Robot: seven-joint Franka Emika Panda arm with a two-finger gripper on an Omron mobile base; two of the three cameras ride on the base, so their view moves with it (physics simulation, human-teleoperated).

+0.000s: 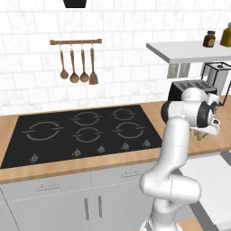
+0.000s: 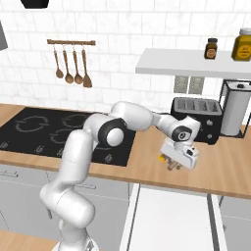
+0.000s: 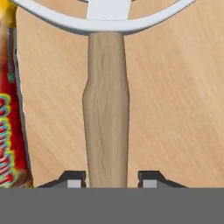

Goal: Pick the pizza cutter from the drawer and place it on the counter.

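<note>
- Light-brown wood: in your left base view the desk (image 1: 149,155) runs across the frame with the black cooktop (image 1: 85,131) set into it.
- Behind it, on the white tile wall, you have four wooden utensils (image 1: 79,67) hanging from a rail, and a white wall shelf (image 1: 189,50) carrying two jars (image 1: 216,37).
- A dark toaster (image 1: 187,88) stands at the back of the desk under the shelf; the white arm rises in front of it and the claw shows at the right here.
- In your right base view the claw (image 2: 170,164) is low over the bare desk, in front of the toaster and right of the cooktop.
- A small yellow item (image 2: 162,157) lies on the desk just beside the claw, to its left.
- The drawer (image 2: 171,220) stands pulled out below the desk edge, its white inside showing.
- A paper towel roll (image 2: 234,115) stands in a black frame right of the toaster.
- In your hand view the pizza cutter (image 3: 106,109) sits between the two dark fingertips (image 3: 74,178), brown handle running up to the silvery disc blade, with the wooden desk right behind it.
- The claw is open around that handle; you cannot tell whether the cutter touches the desk.
- A red and yellow packet (image 3: 11,109) lies along the left edge, just beside the handle.
</note>
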